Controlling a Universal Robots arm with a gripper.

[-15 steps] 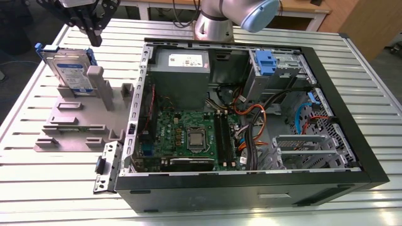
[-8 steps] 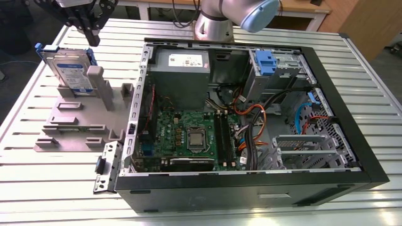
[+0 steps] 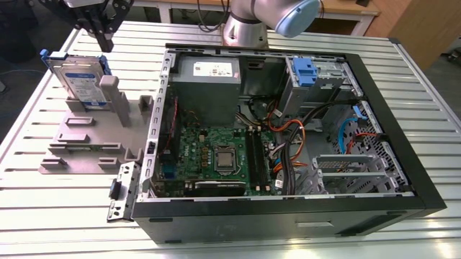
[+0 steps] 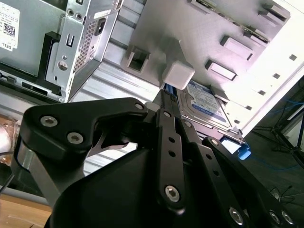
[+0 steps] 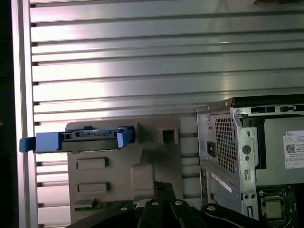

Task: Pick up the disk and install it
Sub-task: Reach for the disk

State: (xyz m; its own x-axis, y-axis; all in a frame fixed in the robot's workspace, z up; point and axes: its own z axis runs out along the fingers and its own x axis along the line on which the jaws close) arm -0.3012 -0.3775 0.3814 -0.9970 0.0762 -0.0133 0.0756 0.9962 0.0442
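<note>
One disk (image 3: 78,81) upright in stand (image 3: 81,136), lower edge hidden; jaws pressed together just above.

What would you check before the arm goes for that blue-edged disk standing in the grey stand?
1. Disk standing upright in the grey stand: ok.
2. Gripper empty: ok, it hangs above the stand and holds nothing.
3. Gripper open enough to take the disk: not ok, it is shut.
4. Gripper lined up over the disk: cannot tell.
5. Computer case open: ok, its inside is bare to view.
6. Free bay for the disk: cannot tell; cables run beside the bays.
</note>
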